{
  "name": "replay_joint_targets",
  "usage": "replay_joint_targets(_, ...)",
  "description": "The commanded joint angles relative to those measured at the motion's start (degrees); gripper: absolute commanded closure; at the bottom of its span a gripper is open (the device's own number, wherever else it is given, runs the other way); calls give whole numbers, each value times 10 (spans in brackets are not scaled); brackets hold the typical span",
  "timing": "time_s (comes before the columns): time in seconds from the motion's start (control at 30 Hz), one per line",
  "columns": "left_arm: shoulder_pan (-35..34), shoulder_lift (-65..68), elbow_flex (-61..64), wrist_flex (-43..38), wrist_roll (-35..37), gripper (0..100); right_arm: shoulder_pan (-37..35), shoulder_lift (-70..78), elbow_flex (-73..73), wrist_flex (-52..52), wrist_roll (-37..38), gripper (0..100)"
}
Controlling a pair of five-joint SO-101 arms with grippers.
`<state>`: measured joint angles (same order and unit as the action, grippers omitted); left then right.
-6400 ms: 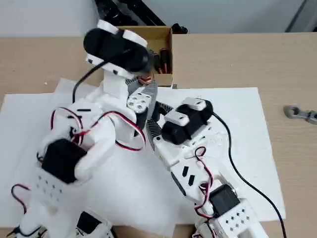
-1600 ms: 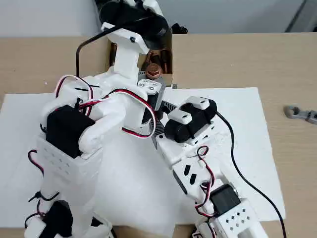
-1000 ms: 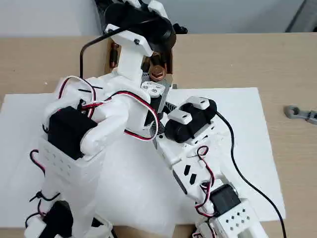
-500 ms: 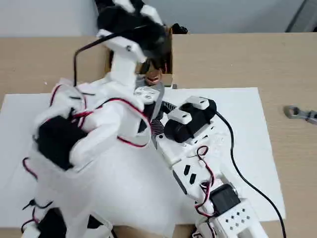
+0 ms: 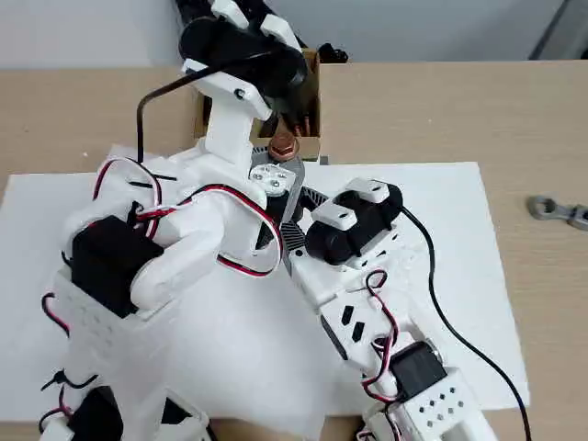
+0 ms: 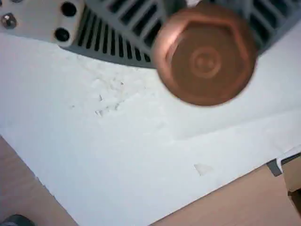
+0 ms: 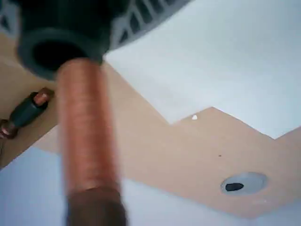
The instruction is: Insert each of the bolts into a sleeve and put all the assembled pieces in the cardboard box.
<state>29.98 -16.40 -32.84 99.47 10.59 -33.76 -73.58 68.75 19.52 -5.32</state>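
One bolt (image 6: 205, 54) apparently gripped between left fingers (image 6: 117, 37)

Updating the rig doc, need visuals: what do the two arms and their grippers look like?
Both the left arm and right arm are white printed shells with boxy black servos. Looping red-and-black wires run along the joints; a thicker black cable trails from each. Gripper fingers are grey and slotted. Base blocks carry grids of small holes; the right arm has small black marks.

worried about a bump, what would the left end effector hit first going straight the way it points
Probably the right gripper, which lies beyond the bolt it grips; depth is unclear, and the bolt's head hides what's behind.
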Motion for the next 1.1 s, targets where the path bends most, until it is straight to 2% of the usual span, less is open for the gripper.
replay_joint_targets(0.0,5,-12,1,-4,-4,994,7,0,-7,-11,-4,995)
replay_joint_targets(0.27,4,-13,44,-29,-4,994,7,0,-7,-11,-4,995)
replay_joint_targets(0.67,3,-18,41,-69,-2,994,7,0,-7,-11,-4,995)
replay_joint_targets(1.07,3,-16,40,-74,-2,994,7,0,-6,-11,-4,995)
